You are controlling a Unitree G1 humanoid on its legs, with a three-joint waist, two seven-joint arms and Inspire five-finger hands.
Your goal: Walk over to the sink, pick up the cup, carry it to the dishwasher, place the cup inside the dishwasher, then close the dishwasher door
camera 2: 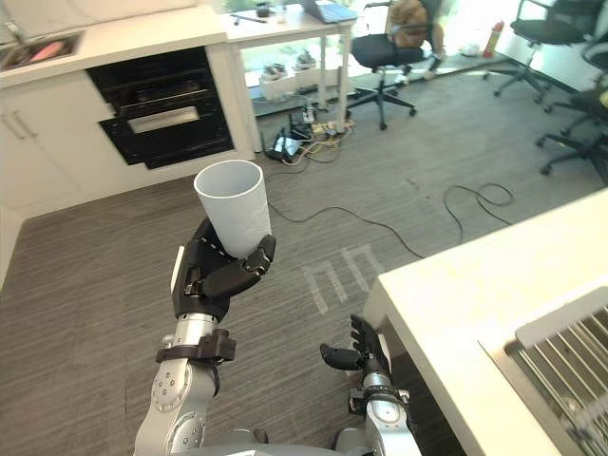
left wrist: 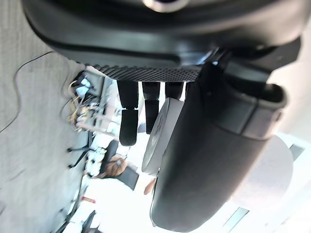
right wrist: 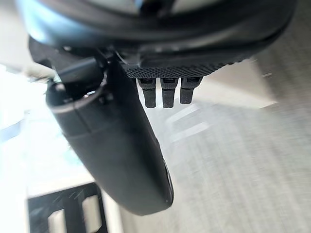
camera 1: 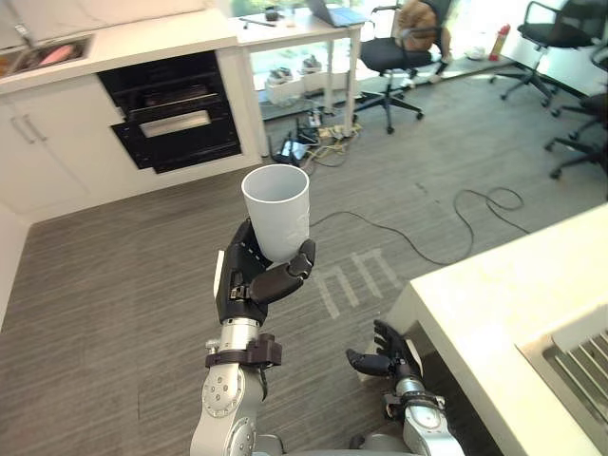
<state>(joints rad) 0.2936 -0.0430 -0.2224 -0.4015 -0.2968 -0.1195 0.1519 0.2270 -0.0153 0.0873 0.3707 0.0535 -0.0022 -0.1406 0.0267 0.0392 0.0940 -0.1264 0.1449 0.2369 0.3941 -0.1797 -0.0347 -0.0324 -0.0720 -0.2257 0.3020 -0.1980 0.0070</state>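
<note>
A white cup (camera 1: 277, 209) stands upright in the air over the wood-look floor, with my left hand (camera 1: 252, 280) shut around its lower half. In the left wrist view the cup (left wrist: 163, 133) shows between the fingers and the thumb. The cup looks empty from above. A black built-in dishwasher (camera 1: 176, 114) sits in the white cabinet run at the far left, well beyond the cup. Low at the right my right hand (camera 1: 389, 356) hangs open beside the corner of a white counter, holding nothing.
The white counter (camera 1: 513, 313) with a ribbed sink (camera 1: 579, 356) is close on the right. A second countertop (camera 1: 142, 43) runs above the dishwasher. Office chairs (camera 1: 399, 57) and a desk stand at the back. A cable (camera 1: 475, 204) lies on the floor.
</note>
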